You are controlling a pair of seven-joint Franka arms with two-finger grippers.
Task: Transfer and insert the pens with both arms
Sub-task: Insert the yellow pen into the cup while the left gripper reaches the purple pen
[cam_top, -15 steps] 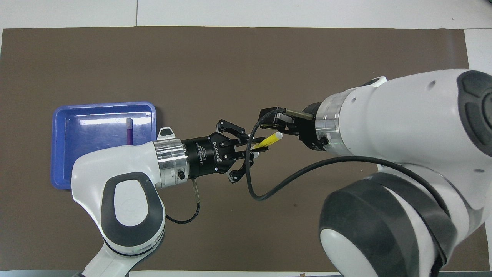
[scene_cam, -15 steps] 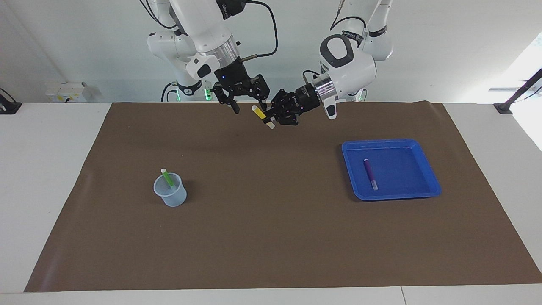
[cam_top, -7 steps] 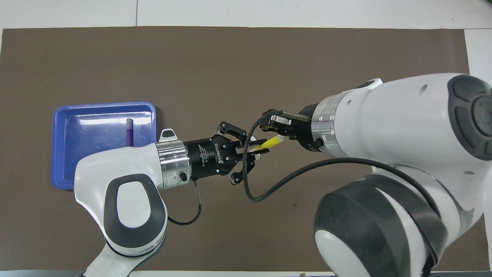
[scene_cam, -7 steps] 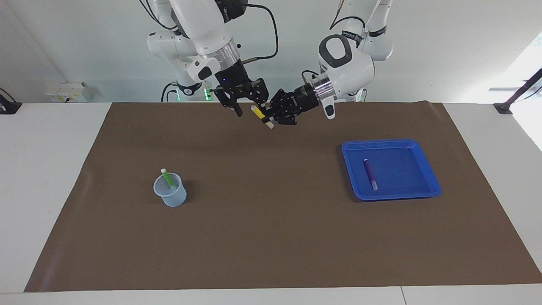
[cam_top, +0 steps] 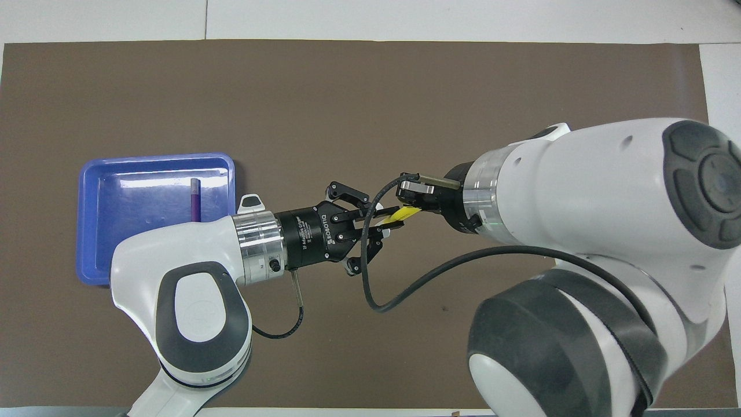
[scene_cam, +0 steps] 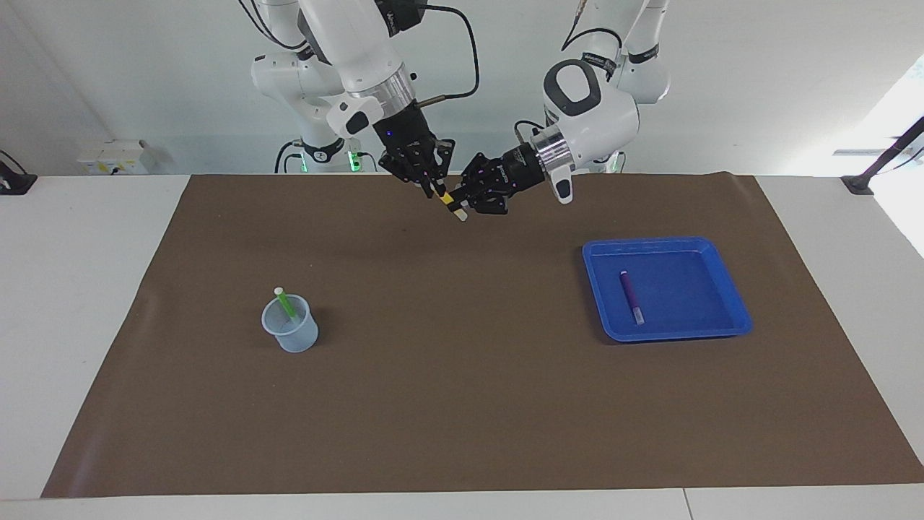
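Note:
The yellow pen [scene_cam: 449, 199] [cam_top: 399, 215] hangs slantwise in the air over the mat near the robots, held at both ends. My left gripper [scene_cam: 463, 203] [cam_top: 386, 222] is shut on its lower part. My right gripper [scene_cam: 434, 189] is shut on its upper end; in the overhead view its fingertips are hidden under its own wrist. The green pen [scene_cam: 287, 303] leans in a clear cup [scene_cam: 291, 334] toward the right arm's end. The purple pen [scene_cam: 630, 296] [cam_top: 195, 200] lies in the blue tray [scene_cam: 664, 244] [cam_top: 156, 157] toward the left arm's end.
A brown mat [scene_cam: 462, 404] covers most of the white table. A black cable [cam_top: 405, 292] loops from the right wrist over the left gripper's fingers. White parts of my own two arms, with green lights, stand at the robots' edge of the table.
My right gripper swung in from open beside the yellow pen and shut on its upper end. The left gripper kept its hold and barely moved.

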